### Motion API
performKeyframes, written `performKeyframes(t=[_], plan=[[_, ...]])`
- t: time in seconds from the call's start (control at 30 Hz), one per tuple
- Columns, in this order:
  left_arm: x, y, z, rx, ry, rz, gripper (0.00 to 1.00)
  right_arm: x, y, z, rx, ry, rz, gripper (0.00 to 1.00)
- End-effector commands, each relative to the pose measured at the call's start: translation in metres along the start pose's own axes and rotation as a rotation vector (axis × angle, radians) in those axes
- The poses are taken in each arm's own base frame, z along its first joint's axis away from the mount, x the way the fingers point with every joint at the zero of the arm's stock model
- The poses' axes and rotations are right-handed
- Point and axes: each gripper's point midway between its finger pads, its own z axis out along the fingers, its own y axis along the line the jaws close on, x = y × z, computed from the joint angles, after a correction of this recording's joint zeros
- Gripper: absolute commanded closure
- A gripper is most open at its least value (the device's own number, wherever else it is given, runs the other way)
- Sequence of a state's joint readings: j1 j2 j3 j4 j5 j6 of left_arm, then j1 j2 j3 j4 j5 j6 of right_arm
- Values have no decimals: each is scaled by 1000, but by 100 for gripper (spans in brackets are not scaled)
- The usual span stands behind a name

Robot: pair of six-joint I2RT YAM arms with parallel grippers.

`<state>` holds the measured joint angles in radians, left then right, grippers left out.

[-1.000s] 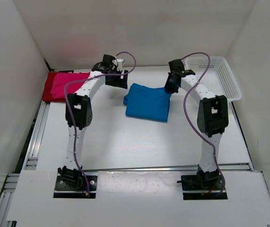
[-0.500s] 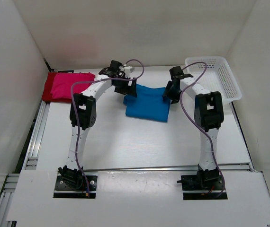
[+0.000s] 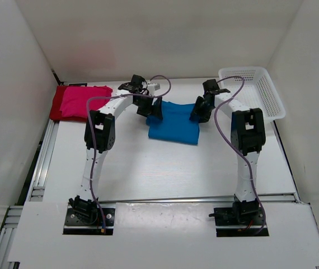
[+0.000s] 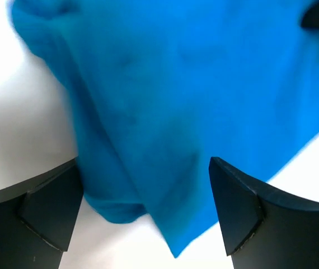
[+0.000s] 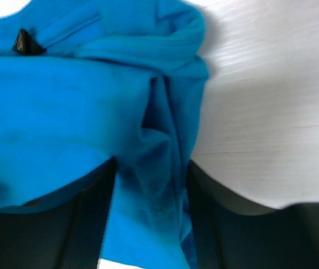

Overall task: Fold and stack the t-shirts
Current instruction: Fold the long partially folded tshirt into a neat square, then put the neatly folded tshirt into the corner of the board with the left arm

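Left gripper [image 4: 144, 168]: wide open, blue t-shirt [image 4: 165, 84] edge between its jaws
Right gripper [image 5: 151, 216]: pinching its bunched corner
Risk: lopsided lift unfolds it

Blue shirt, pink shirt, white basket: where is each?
blue shirt [image 3: 173, 128]: top view, middle of the cloth
pink shirt [image 3: 73, 101]: top view, its middle
white basket [image 3: 275, 92]: top view, right-hand wall

You are getting bright, even light from overhead, casting only soft shadows on the flat white table [image 3: 148, 168]. Your left wrist view is blurring the bright blue fabric t-shirt [image 4: 176, 101].
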<state>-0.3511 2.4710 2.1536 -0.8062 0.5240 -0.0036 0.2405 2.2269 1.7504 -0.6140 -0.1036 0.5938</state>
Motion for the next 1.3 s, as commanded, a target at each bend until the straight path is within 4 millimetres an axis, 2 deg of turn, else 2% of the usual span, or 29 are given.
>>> performKeyframes(t=[0.0,0.03,0.1,0.17,0.3,0.33,0.4,0.43,0.47,0.5,0.57,0.6,0.67,0.7,0.73,0.8,0.83,0.93,0.97,1.03,1.1,1.27], plan=[[63,-14,17,113,202,-116,0,26,-1,18,-51,102,-2,47],[64,-20,18,150,201,-121,0,27,1,18,-62,110,-1,53],[70,-23,27,201,213,-137,3,33,2,20,-85,132,1,58],[75,-31,31,271,224,-156,9,35,3,22,-98,133,10,61],[85,-45,31,376,249,-197,28,37,8,15,-130,121,22,64],[87,-49,30,405,253,-207,41,40,11,14,-136,119,12,65],[86,-45,28,402,247,-213,56,45,10,15,-136,135,24,65],[86,-45,28,402,247,-213,63,41,13,12,-147,119,19,65],[82,-39,24,389,232,-216,80,41,13,12,-147,119,19,65],[73,-30,16,369,200,-214,90,42,15,9,-159,117,17,65],[63,-18,3,339,165,-216,90,44,16,6,-166,123,26,65],[55,-6,-12,325,128,-230,90,40,20,-1,-178,108,21,65],[44,9,-30,283,85,-233,90,40,22,-7,-183,100,18,62],[34,23,-48,250,40,-236,90,40,23,-15,-191,89,6,59],[28,29,-59,231,20,-240,90,43,20,-18,-177,93,9,54],[20,42,-78,183,-9,-251,90,35,18,-35,-171,59,-11,52],[11,54,-94,155,-44,-256,90,36,11,-37,-132,46,-7,52],[9,79,-116,80,-59,-297,90,34,6,-54,-102,17,-36,50],[2,79,-122,59,-71,-285,90,35,7,-61,-104,14,-48,50],[9,91,-125,15,-42,-319,90,34,6,-65,-97,6,-60,50],[5,100,-133,-33,-49,-319,90,37,5,-68,-94,11,-58,50],[13,103,-120,-7,-25,-340,90,42,5,-66,-105,39,-55,50]])
